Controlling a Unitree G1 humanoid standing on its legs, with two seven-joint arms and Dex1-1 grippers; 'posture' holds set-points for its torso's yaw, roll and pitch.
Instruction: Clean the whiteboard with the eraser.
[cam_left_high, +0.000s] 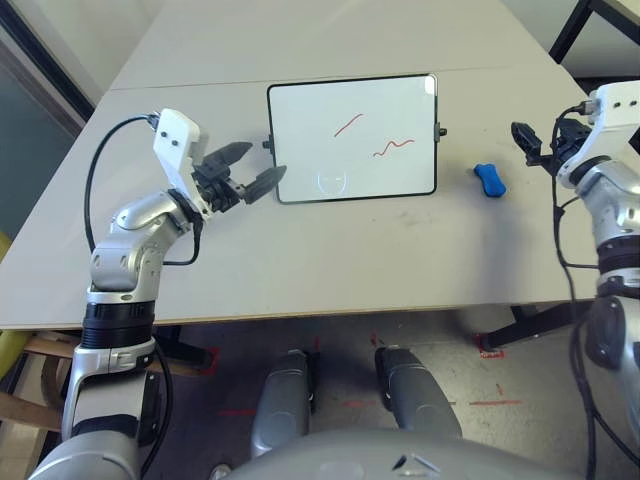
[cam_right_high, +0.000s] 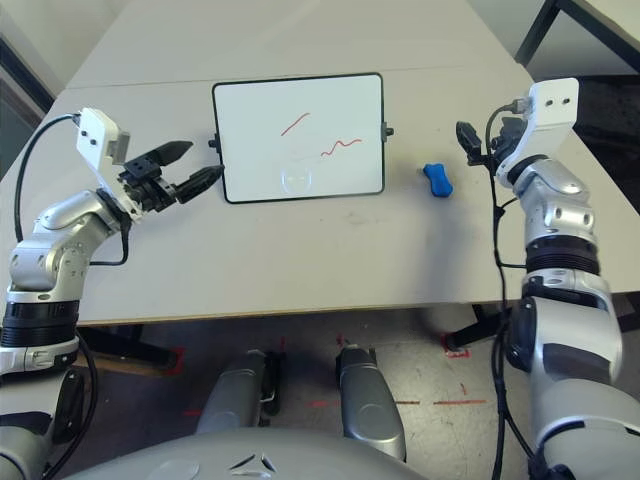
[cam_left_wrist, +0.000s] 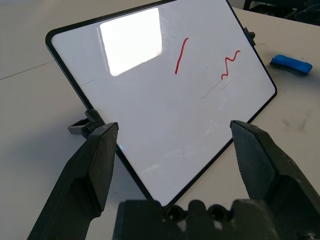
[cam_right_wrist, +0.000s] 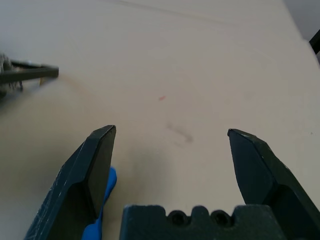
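Observation:
The whiteboard (cam_left_high: 352, 138) stands tilted at the middle of the table, with two red scribbles and a faint circle on it. My left gripper (cam_left_high: 267, 160) hovers open just off the board's left edge, its fingers pointing at the side knob; in the left wrist view the open gripper (cam_left_wrist: 174, 127) frames the board (cam_left_wrist: 165, 90). The blue eraser (cam_left_high: 490, 180) rests on the table to the right of the board. My right gripper (cam_right_high: 470, 140) hangs open a little right of the eraser, apart from it. In the right wrist view the eraser (cam_right_wrist: 102, 210) peeks out beside one finger (cam_right_wrist: 97, 165).
The beige table (cam_left_high: 330, 260) has a seam running behind the board, and its front edge is close to my body. A black cable (cam_left_high: 95, 190) loops from my left forearm. A dark table frame (cam_left_high: 580, 30) stands at the far right.

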